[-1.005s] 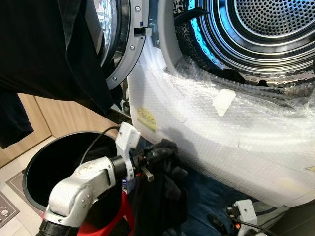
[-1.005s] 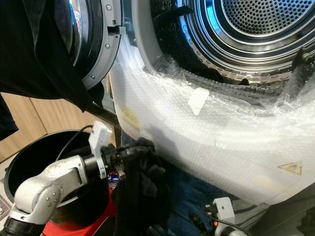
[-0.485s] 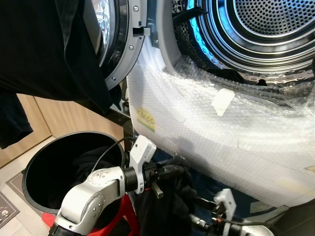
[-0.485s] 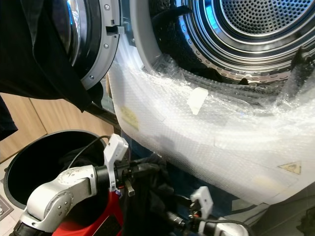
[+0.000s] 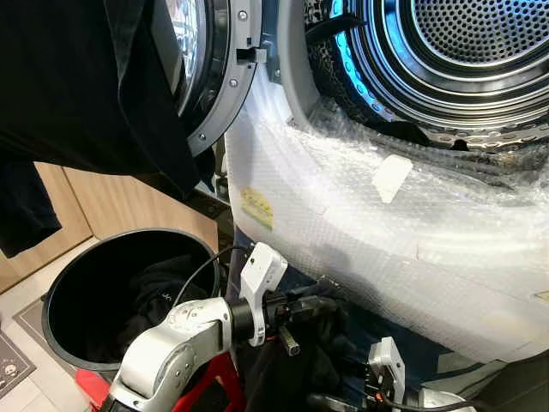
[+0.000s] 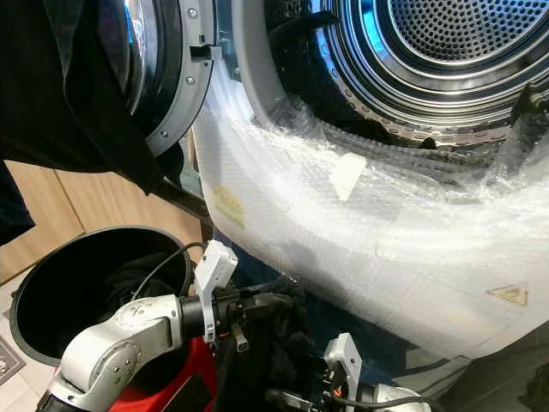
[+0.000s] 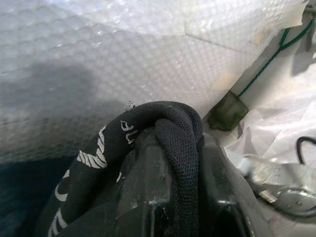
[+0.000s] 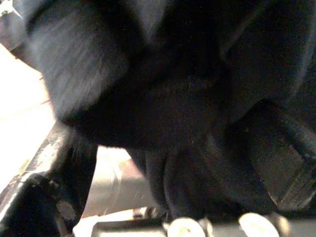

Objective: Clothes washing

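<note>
The two head views look forward and down from close before the washing machine (image 5: 403,215), the right eye set slightly further right; both share the open drum (image 6: 446,51), the bubble-wrapped front, the black bin (image 5: 60,292) and the left arm; the left wrist view looks along the left gripper (image 7: 173,163) at the black garment (image 7: 98,168), very near the bubble wrap; the right wrist view sits pressed close against dark cloth, blurred.

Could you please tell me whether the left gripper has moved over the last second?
Yes. The left gripper, shut on the black garment, has dropped and shifted toward the robot's right, ending lower beneath the yellow sticker on the bubble-wrapped washer front.
</note>
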You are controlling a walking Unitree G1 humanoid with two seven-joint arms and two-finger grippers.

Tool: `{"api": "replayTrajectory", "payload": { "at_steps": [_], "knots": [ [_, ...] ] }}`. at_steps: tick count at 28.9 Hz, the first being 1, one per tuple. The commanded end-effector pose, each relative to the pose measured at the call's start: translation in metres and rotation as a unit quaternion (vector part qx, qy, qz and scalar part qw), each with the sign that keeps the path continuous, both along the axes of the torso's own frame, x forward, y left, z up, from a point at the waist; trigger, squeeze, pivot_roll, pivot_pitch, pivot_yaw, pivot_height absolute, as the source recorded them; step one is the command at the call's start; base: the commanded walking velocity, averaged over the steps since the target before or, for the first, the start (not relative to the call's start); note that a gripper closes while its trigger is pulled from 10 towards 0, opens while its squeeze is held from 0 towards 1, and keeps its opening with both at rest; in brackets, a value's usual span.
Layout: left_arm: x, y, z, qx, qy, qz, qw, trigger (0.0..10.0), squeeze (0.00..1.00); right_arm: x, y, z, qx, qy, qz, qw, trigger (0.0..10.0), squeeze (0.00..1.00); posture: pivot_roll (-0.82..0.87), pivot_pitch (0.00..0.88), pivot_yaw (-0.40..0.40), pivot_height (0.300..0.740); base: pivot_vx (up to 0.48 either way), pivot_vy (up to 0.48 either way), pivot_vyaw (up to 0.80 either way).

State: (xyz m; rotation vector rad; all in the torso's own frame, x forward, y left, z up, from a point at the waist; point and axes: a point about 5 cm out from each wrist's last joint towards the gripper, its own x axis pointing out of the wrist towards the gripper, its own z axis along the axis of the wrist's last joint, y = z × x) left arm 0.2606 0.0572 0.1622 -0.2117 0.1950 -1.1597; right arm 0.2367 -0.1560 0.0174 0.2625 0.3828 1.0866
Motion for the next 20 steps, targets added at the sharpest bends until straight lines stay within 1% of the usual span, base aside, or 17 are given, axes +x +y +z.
{"api": "replayTrajectory", "payload": {
  "at_steps": [1, 2, 5, 11, 13, 14, 15, 16, 18, 19, 20],
  "knots": [
    [0.002, -0.006, 0.010, -0.007, -0.026, -0.006, 1.000, 0.0, 0.00, 0.005, -0.003, 0.000, -0.006, 0.004, -0.022, 1.000, 10.0, 1.00, 0.28, 0.000, -0.063, 0.740, 0.000, 0.000, 0.00],
    [0.002, -0.008, 0.011, -0.008, -0.027, -0.004, 1.000, 0.0, 0.00, 0.006, -0.003, 0.000, 0.000, 0.012, -0.032, 0.999, 10.0, 1.00, 0.29, 0.000, -0.063, 0.740, 0.000, 0.000, 0.00],
    [0.002, -0.010, 0.013, -0.011, -0.028, -0.002, 1.000, 0.0, 0.00, 0.006, -0.002, -0.001, -0.003, 0.014, -0.043, 0.999, 10.0, 1.00, 0.28, 0.000, -0.063, 0.740, 0.000, 0.000, 0.00],
    [0.000, -0.018, 0.020, -0.024, -0.030, -0.003, 0.999, 0.0, 0.00, 0.006, -0.002, -0.005, 0.031, 0.046, -0.090, 0.994, 10.0, 1.00, 0.28, 0.002, -0.059, 0.740, 0.000, 0.000, 0.00],
    [0.000, -0.019, 0.021, -0.025, -0.030, -0.003, 0.999, 0.0, 0.00, 0.007, -0.002, -0.006, 0.033, 0.049, -0.097, 0.994, 10.0, 1.00, 0.28, 0.002, -0.059, 0.740, 0.000, 0.000, 0.00],
    [0.000, -0.019, 0.021, -0.028, -0.030, -0.003, 0.999, 0.0, 0.00, 0.007, -0.003, -0.004, 0.055, 0.052, -0.105, 0.992, 10.0, 1.00, 0.28, 0.005, -0.057, 0.740, 0.000, 0.000, 0.00],
    [0.000, -0.019, 0.021, -0.028, -0.030, -0.004, 0.999, 0.0, 0.00, 0.007, -0.005, 0.000, 0.088, 0.049, -0.107, 0.989, 10.0, 1.00, 0.28, 0.007, -0.055, 0.740, 0.000, 0.000, 0.00],
    [0.000, -0.019, 0.021, -0.027, -0.029, -0.003, 0.999, 0.0, 0.00, 0.006, -0.006, 0.003, 0.095, 0.041, -0.103, 0.989, 10.0, 1.00, 0.27, 0.008, -0.054, 0.740, 0.000, 0.000, 0.00],
    [0.000, -0.019, 0.020, -0.026, -0.028, -0.002, 0.999, 0.0, 0.00, 0.006, -0.007, 0.004, 0.096, 0.036, -0.099, 0.990, 10.0, 1.00, 0.27, 0.008, -0.054, 0.740, 0.000, 0.000, 0.00],
    [0.001, -0.020, 0.019, -0.024, -0.027, 0.000, 0.999, 0.0, 0.00, 0.001, -0.007, 0.005, 0.083, 0.030, -0.073, 0.993, 10.0, 1.00, 0.26, 0.012, -0.053, 0.740, 0.000, 0.000, 0.00],
    [0.001, -0.020, 0.019, -0.023, -0.026, 0.000, 0.999, 0.0, 0.00, -0.001, -0.007, 0.005, 0.078, 0.030, -0.065, 0.994, 10.0, 1.00, 0.26, 0.013, -0.053, 0.740, 0.000, 0.000, 0.00]
  ]
}}
